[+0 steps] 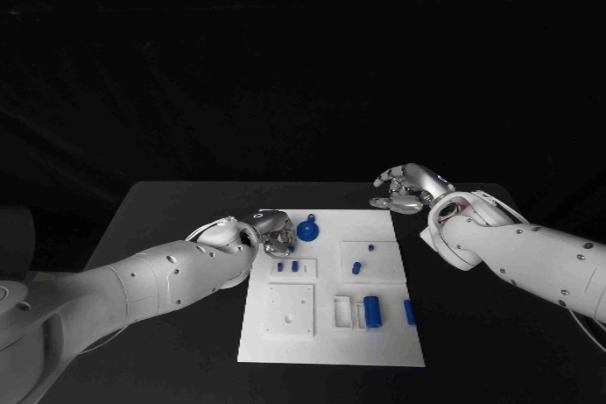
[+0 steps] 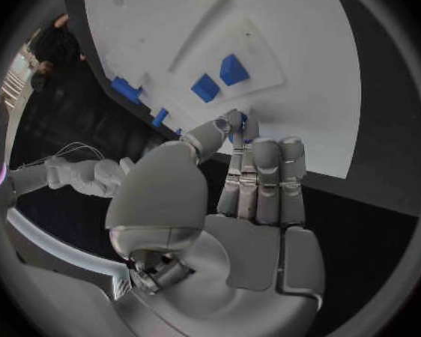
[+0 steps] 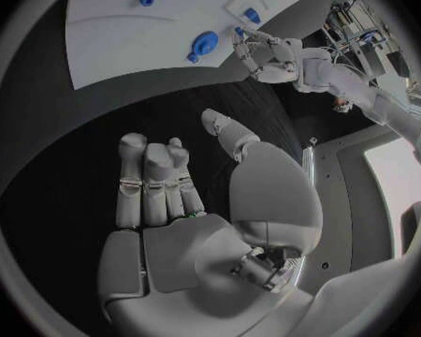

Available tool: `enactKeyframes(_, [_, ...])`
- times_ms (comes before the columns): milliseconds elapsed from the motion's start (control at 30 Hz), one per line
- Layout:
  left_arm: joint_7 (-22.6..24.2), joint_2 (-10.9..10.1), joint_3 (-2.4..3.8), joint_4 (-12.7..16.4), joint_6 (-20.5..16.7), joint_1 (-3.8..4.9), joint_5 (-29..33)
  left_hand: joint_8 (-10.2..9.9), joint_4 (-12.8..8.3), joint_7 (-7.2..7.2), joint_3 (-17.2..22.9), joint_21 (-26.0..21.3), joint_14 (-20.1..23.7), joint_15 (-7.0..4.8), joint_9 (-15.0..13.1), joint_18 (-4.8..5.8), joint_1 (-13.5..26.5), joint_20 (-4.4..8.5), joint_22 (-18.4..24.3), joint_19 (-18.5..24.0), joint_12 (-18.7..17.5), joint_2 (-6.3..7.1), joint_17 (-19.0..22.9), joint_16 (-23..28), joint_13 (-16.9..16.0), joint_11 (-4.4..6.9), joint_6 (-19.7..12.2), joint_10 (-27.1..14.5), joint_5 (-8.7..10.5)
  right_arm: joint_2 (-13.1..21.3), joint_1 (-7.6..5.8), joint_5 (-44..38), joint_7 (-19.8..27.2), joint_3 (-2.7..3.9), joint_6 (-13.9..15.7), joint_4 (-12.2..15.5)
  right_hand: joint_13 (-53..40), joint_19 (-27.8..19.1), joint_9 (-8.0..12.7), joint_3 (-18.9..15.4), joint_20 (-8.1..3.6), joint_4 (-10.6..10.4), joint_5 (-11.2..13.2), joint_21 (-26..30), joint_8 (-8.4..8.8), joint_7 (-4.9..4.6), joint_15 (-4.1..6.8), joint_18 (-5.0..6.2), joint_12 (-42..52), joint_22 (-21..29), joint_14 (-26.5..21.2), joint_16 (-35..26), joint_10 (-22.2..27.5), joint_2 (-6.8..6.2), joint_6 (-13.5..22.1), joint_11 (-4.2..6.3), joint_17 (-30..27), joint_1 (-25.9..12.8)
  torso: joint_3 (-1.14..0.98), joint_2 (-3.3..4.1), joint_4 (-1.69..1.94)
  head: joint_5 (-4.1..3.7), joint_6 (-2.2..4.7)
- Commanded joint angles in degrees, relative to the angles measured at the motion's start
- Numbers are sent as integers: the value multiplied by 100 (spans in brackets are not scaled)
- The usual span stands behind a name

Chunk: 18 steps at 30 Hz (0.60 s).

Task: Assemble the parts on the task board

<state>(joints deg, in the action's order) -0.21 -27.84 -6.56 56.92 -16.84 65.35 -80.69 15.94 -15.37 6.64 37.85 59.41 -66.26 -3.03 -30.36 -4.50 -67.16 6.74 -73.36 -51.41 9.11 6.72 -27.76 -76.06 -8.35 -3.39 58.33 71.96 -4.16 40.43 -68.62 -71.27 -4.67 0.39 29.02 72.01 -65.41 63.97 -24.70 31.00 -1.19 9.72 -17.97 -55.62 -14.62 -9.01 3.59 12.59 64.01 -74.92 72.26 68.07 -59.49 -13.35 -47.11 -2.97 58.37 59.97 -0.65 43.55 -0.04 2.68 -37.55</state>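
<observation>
- Two silver hands are seen over the black table point(image 1: 165, 202), one at each side of the white task board point(image 1: 331, 351).
- The left hand point(image 1: 268, 233) is seen in the middle of the head view, at the board's upper left corner. In the left wrist view point(image 2: 231, 202) its fingers point(image 2: 267, 176) are held close together, and something small and blue seems to be pinched at the fingertips against the thumb. What that piece is cannot be told.
- A round blue part point(image 1: 311, 230) is seen just beside that hand on the board. Whether it is touched cannot be told.
- The right hand point(image 1: 406, 189) is seen in the upper right of the middle, off the board's upper right corner, over the table. Nothing is held in it. Its fingers point(image 3: 153, 180) are kept side by side and the thumb is kept apart.
- More blue parts are seen on the board: two small ones point(image 1: 286, 267) left of the middle, one point(image 1: 356, 266) in the middle, a long one point(image 1: 373, 309) lower down and another point(image 1: 409, 312) near the right edge.
- What could go wrong: the small pinched piece could be dropped if the pinch is loosened too soon.
- The round blue part could be bumped out of place by the left hand, since it is so close.
- The board could be pushed if it is pressed too hard at its corner.
</observation>
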Motion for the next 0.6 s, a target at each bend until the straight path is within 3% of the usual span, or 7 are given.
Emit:
enactKeyframes(33, [-63,10,-3,-3,125,-4,-113,-62,-21,12,-34,-27,40,29,33,-149,-22,167,1,29,-59,82,16,8,11,-34,-90,-63,40,-2,4,-49,33,2,-74,-1,6,0,8,-43,-26,-2,-26,28,-34,-40,-8,241,23,-103,27,-36,43,2,13,12,6,-41,0,-3,0,0,2])
enactKeyframes(367, [-74,-5,-13,27,270,-4,-181,-158,-70,94,-78,-68,154,85,87,-144,-106,114,-1,106,-148,367,46,36,30,-91,-293,-184,67,-7,12,-49,38,2,-85,-14,11,-2,9,-51,-24,-10,-29,30,-32,-41,-9,241,23,-103,25,-38,47,-6,18,10,6,-57,4,-2,4,-5,-4])
enactKeyframes(600, [-36,-16,-16,42,163,-4,-175,-166,-64,103,-86,-71,168,93,92,-143,-109,105,-2,115,-158,391,49,36,32,-99,-314,-198,68,-5,17,-49,36,2,-90,-13,11,-3,10,-53,-23,-12,-30,30,-31,-42,-9,241,23,-103,25,-39,47,-7,18,10,6,-60,8,0,4,-9,-6])
